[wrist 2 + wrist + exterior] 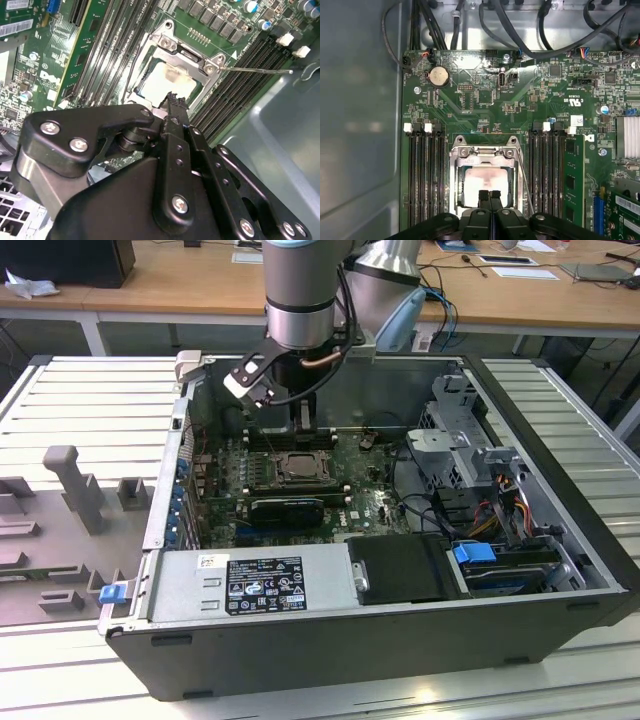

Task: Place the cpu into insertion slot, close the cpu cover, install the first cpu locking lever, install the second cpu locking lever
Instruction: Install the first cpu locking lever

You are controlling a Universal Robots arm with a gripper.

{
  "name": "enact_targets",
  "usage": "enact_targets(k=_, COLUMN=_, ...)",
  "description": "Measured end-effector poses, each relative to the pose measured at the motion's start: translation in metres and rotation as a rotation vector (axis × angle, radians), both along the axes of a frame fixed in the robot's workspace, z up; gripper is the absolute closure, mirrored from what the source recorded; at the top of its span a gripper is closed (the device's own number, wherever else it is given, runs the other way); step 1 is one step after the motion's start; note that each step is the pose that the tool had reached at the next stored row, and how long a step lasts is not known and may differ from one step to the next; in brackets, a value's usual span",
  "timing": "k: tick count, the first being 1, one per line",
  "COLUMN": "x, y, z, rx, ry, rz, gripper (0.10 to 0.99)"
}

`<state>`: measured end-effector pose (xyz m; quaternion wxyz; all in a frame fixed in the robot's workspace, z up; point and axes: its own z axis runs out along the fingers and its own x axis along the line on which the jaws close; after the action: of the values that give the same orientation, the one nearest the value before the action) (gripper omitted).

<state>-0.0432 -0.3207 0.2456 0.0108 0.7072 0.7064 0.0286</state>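
Tool (490, 196) closed, both fingers pressed flat together, nothing between them. Hangs directly above the insertion slot (300, 468), tips over one edge of the cpu (485, 180); not possible to tell if touching or only very close.

Cpu already seated inside the slot, pale face up, seen through the window of the cpu cover (482, 156), apparently lying flat on top of it. Just beside the slot, one thin wire lever (255, 70), standing off over the long black memory slots (422, 175), so probably not latched.

Judging by the look:
- **Cpu:** a light, thin, stiff chip with a smooth and rather slippery face. Surely delicate on the contact side, so better held only by two opposite edges and never forced down.
- **Cover:** likely thin springy sheet, best pressed on the frame and not through the window.
- **Lever:** probably stiff and springy, narrow to catch, best pushed near the free end.

Around the slot, the green board (480, 100), inside an open computer case (400, 640) lying on the worktop (90, 410).
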Motion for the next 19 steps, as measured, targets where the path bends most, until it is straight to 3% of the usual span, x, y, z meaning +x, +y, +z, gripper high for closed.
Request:
enact_targets(k=13, x=0.0, y=0.0001, z=0.0294, rx=-0.001, ry=-0.0001, rz=0.004, gripper=0.98)
enact_targets(k=15, x=0.0, y=0.0001, z=0.0294, rx=-0.001, ry=0.0, rz=0.069, gripper=0.98)
enact_targets(k=16, x=0.0, y=0.0001, z=0.0271, rx=-0.001, ry=0.0008, rz=0.132, gripper=0.98)
enact_targets(k=17, x=-0.0001, y=-0.0001, z=0.0233, rx=-0.001, ry=0.002, rz=0.161, gripper=0.98)
enact_targets(k=19, x=-0.0001, y=-0.0001, z=0.0213, rx=-0.001, ry=0.0026, rz=0.175, gripper=0.98)
